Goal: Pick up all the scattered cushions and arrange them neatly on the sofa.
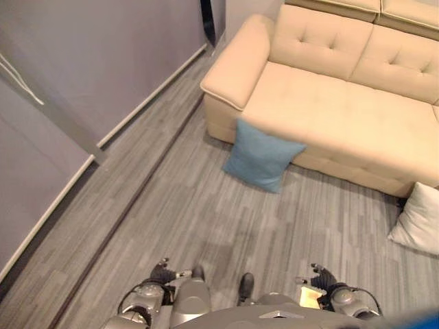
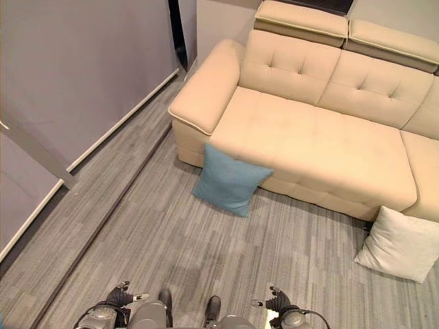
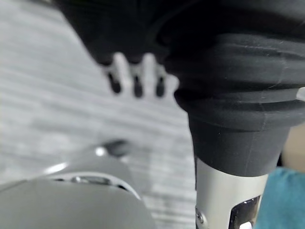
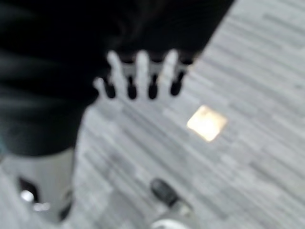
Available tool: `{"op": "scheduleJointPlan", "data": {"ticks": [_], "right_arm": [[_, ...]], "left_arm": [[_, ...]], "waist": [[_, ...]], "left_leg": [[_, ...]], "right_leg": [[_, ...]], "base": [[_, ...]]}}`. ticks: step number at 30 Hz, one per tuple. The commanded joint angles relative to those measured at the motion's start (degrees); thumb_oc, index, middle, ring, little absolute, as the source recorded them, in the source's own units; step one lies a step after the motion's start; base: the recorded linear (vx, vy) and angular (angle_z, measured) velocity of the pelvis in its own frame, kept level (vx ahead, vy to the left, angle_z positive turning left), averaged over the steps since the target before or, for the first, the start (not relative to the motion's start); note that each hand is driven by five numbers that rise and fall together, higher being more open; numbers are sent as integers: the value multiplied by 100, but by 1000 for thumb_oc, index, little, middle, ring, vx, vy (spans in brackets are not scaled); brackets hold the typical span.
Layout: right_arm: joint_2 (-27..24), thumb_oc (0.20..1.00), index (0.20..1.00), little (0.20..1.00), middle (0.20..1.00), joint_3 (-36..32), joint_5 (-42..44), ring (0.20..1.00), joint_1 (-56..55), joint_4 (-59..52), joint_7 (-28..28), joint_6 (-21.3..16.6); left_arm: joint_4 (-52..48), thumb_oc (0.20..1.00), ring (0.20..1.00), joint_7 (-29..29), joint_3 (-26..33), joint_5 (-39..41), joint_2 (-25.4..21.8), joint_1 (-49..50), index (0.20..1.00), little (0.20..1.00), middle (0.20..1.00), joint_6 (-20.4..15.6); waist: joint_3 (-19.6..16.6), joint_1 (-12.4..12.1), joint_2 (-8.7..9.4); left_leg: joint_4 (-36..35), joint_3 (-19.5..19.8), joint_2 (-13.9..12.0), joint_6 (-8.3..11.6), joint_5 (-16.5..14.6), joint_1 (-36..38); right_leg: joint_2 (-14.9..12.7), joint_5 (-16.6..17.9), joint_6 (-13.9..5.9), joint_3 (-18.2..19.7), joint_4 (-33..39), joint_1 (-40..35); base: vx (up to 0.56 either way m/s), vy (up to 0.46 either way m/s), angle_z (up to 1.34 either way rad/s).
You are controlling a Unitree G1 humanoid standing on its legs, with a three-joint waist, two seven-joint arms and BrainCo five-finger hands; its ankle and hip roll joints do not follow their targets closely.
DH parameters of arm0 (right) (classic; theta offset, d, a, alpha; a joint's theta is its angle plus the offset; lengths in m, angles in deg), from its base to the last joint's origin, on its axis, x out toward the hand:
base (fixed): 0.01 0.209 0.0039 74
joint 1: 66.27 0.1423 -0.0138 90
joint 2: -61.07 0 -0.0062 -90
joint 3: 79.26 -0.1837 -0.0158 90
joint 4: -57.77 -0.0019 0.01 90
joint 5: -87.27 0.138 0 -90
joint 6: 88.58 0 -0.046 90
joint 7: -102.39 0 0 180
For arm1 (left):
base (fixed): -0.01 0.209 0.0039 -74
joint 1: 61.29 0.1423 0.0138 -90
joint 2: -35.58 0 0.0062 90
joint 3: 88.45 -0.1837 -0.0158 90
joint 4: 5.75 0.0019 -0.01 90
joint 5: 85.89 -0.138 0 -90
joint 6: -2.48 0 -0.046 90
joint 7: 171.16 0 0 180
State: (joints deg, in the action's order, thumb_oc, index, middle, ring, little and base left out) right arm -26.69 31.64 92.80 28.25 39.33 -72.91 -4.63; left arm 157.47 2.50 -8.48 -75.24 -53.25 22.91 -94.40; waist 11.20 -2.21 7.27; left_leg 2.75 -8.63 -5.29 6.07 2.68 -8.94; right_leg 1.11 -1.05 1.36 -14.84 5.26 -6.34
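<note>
Both hands hang empty, fingers straight — left hand (image 3: 137, 76), right hand (image 4: 143, 76). Risk: the blue cushion (image 2: 230, 179), leaning against the sofa (image 2: 309, 147), slumps when reached for — the white cushion (image 2: 400, 243) gets overlooked.

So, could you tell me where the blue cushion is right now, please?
The blue cushion stands on the floor, leaning against the front of the sofa near its armrest, ahead of the robot and to the left of the white cushion.

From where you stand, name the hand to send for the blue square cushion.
Right, marginally. The blue square cushion leans on the sofa front ahead, slightly nearer the right hand than the left hand; both hang empty.
</note>
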Motion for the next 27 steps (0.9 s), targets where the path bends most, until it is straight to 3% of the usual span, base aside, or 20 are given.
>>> {"op": "scheduleJointPlan", "data": {"ticks": [1,5,6,7,8,11,13,17,18,20,22,24,27], "right_arm": [[-53,1000,1000,1000,1000,-51,144,1000,83,-156,30,-121],[-2,1000,1000,1000,1000,5,6,1000,133,-272,17,-126],[0,1000,1000,1000,1000,2,-28,1000,142,-352,-7,-129],[-1,1000,1000,1000,1000,2,-28,1000,142,-352,-7,-129],[-4,1000,1000,1000,1000,35,-82,1000,166,-298,-29,-102],[9,1000,1000,1000,1000,-1,-77,1000,166,-258,-28,-80],[2,1000,1000,1000,1000,-63,-59,1000,116,-209,-36,-68],[5,1000,1000,1000,1000,-18,-138,1000,117,-264,-45,-67],[23,1000,1000,1000,1000,6,-166,1000,160,-293,-55,-65],[29,1000,1000,1000,1000,14,-216,1000,194,-299,-60,-61],[26,1000,1000,1000,1000,11,-230,1000,196,-308,-63,-49],[19,1000,1000,1000,1000,-10,-186,1000,133,-306,-78,-59],[-30,1000,1000,1000,1000,12,-151,1000,73,-274,-98,-54]], "left_arm": [[79,1000,1000,26,-74,67,135,-35,1000,1000,1000,-37],[136,1000,1000,23,-61,-43,80,2,1000,1000,1000,-14],[111,1000,1000,39,-59,-50,29,6,1000,1000,1000,-12],[111,1000,1000,39,-58,-50,29,6,1000,1000,1000,-12],[86,1000,1000,45,-107,-79,15,-27,1000,1000,1000,-15],[69,1000,1000,44,-129,-121,-21,-69,1000,1000,1000,-5],[77,1000,1000,65,-133,-164,-38,-66,1000,1000,1000,6],[73,1000,1000,83,-96,-205,-73,-76,1000,1000,1000,-13],[102,1000,1000,86,-29,-248,-73,-60,1000,1000,1000,-7],[135,1000,1000,100,21,-266,-60,-71,1000,1000,1000,-14],[158,1000,1000,112,28,-263,-43,-74,1000,1000,1000,-2],[181,1000,1000,156,8,-274,22,-37,1000,1000,1000,-12],[187,1000,1000,161,-101,-270,180,-9,1000,1000,1000,-14]], "waist": [[88,-83,-116],[15,-143,-92],[51,-125,-110],[46,-131,-108],[98,-101,-135],[124,-30,-217],[111,43,-254],[114,71,-249],[123,130,-246],[131,211,-257],[133,243,-261],[67,297,-234],[33,307,-208]], "left_leg": [[356,-176,4,-120,117,60],[422,-165,226,-359,-135,231],[475,-192,295,-495,-312,368],[477,-200,297,-497,-314,362],[491,-231,388,-636,-466,577],[437,-276,410,-718,-556,763],[324,-309,445,-710,-617,969],[79,-341,524,-616,-815,1370],[-51,-423,544,-574,-785,1510],[-124,-401,575,-523,-822,1648],[-83,-377,580,-510,-873,1687],[104,-296,614,-465,-1013,1742],[1277,-242,446,-104,-675,1498]], "right_leg": [[-391,-521,-569,-1,-664,65],[-665,-577,-777,70,-1555,234],[-828,-444,-890,111,-2182,502],[-833,-450,-893,120,-2199,518],[-980,-214,-975,161,-2812,737],[-1047,-28,-967,104,-3292,979],[-1100,44,-960,-29,-3210,1123],[-1157,4,-998,-529,-2119,1282],[-1097,304,-1029,-753,-1423,1478],[-1035,472,-1103,-693,-1003,1554],[-1039,489,-1111,-626,-1032,1573],[-976,469,-1039,-388,-968,1446],[-809,429,-789,-430,-822,1069]], "base": [[151,113,-3],[239,245,-15],[176,244,-10],[236,313,-24],[123,155,-9],[221,213,-7],[196,86,-8],[264,2,-4],[252,-32,-45],[247,-37,-37],[249,-41,2],[328,-67,12],[269,-134,29]]}}
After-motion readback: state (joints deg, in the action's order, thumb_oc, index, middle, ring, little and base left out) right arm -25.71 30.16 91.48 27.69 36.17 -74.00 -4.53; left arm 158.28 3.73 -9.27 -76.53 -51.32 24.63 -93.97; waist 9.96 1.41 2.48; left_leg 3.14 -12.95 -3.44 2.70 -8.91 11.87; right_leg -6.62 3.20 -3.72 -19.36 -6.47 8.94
